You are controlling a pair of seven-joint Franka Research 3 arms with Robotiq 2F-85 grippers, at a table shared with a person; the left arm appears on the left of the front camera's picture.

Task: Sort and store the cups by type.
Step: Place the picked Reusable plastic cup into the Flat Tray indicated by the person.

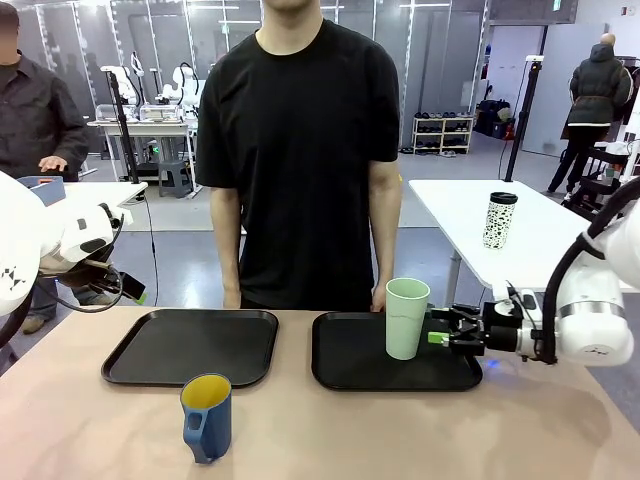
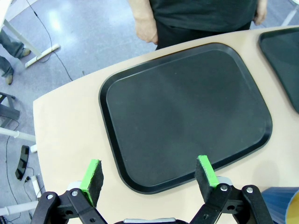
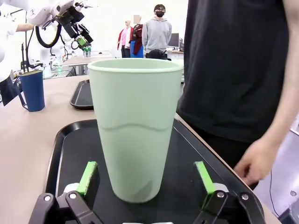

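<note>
A smooth, pale tan table (image 1: 320,445) is stretching across the front view, and a person in a plain black cotton T-shirt (image 1: 300,150) is standing at its far edge.

Two black rectangular trays with rounded corners and raised rims are lying side by side on it. The left tray (image 1: 190,345) is showing a finely matt floor, and the right tray (image 1: 350,360) is carrying one cup.

That cup, the mint-green tumbler (image 1: 406,318), is standing upright on the right tray, near its middle. It is handleless, tapering towards the base, and made of smooth, slightly dull plastic, with a faint wavy line running round its wall in the right wrist view.

The dark blue mug (image 1: 207,417) is standing on the bare table in front of the left tray. It is glossy and shorter, yellow inside, with its handle turning towards the near left.

The right gripper (image 1: 438,330) is reaching in level just beside the tumbler. Its jaws are standing apart, and the green pads (image 3: 88,175) are still just short of the cup.

The left gripper (image 2: 148,168) is hanging above the left tray's edge, its jaws also spread wide around nothing.
</note>
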